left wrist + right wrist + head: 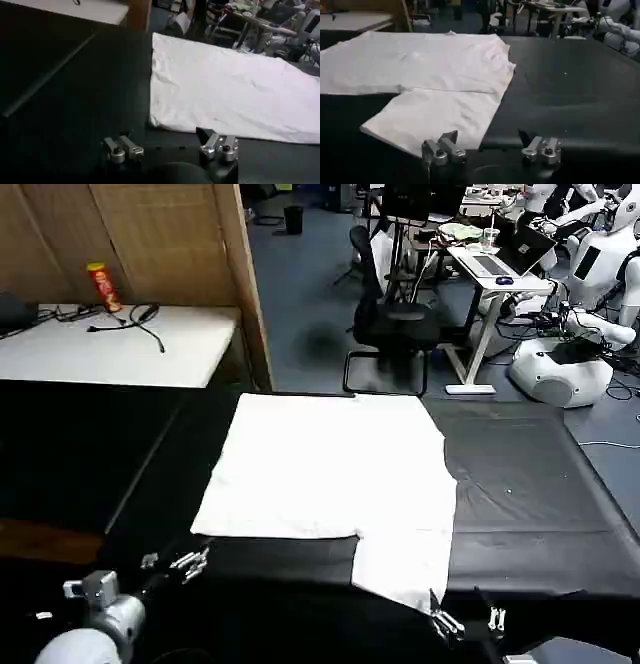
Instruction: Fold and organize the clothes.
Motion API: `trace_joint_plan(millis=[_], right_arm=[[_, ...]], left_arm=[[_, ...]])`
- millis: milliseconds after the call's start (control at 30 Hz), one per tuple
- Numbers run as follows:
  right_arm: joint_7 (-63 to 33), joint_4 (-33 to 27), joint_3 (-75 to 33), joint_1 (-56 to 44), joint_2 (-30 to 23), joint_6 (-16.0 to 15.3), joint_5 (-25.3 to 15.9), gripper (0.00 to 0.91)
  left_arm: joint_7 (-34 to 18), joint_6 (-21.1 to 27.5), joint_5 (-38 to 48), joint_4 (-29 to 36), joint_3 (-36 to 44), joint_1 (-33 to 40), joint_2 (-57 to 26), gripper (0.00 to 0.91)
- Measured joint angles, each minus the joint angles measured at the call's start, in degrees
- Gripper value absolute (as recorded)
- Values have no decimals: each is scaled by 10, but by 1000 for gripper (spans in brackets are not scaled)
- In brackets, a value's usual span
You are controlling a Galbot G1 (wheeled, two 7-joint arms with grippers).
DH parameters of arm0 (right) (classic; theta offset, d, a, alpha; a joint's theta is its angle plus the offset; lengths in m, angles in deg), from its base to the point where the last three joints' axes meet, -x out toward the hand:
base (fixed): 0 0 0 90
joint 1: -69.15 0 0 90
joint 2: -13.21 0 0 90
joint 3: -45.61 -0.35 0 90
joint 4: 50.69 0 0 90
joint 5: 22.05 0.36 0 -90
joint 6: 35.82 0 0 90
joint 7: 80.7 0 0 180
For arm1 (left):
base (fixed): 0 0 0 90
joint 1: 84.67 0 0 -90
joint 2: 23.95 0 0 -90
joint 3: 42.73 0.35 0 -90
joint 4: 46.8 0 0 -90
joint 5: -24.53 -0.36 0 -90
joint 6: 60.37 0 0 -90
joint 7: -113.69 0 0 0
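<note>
The black fabric-covered tabletop carries the white short-sleeved cotton T-shirt, plain side up and partly folded, its long axis running across both arms. One sleeve flap reaches toward the right pincer, the nearer one, jaws wide, just short of the flap's corner. The left pincer, also wide, sits just off the hem.

T-shirt: plain white, no lettering or mark on the side facing up
Work table: black, matte
Side table: white top, black cable
Can: red with yellow lid
Left gripper: silver-grey fingers
Right gripper: silver-grey fingers
Partition: tan wood
Floor: blue-grey
</note>
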Motion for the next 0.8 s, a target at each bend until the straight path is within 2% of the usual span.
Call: trace_joint_plan(millis=[200, 233, 300, 367, 400, 433, 467, 500, 533, 567, 600, 800], right_arm=[[-9, -16, 11, 35, -7, -24, -7, 878], [-10, -19, 13, 40, -8, -28, -8, 878], [-13, -25, 17, 52, -11, -35, -12, 780], [-17, -31, 20, 61, -13, -41, -13, 751], [-18, -33, 21, 65, -15, -44, -14, 683], [-19, -36, 23, 68, -16, -47, -14, 673], [-19, -38, 24, 69, -17, -48, -14, 507], [-19, -39, 25, 69, -18, -48, -15, 371], [-19, -39, 27, 69, -19, -48, -16, 371], [-19, -40, 27, 69, -20, -48, -16, 224], [-19, -40, 27, 69, -20, -47, -16, 107], [-22, -34, 24, 63, -20, -49, -17, 20]], left_arm=[[8, 4, -5, -17, 5, 21, 1, 878], [8, 2, -6, -20, 6, 24, 1, 848], [8, 1, -5, -27, 9, 31, 1, 722], [8, 1, -5, -33, 12, 37, 1, 634], [8, 1, -5, -36, 14, 39, 1, 556], [8, 0, -5, -40, 15, 42, 1, 497], [9, -1, -5, -43, 17, 44, 1, 332], [10, -2, -5, -47, 18, 47, 1, 117], [10, -3, -5, -50, 19, 48, 1, 88], [12, -5, -5, -53, 20, 49, 0, 68], [12, -7, -5, -55, 21, 49, 0, 0], [15, -8, -4, -60, 23, 50, -2, 0]])
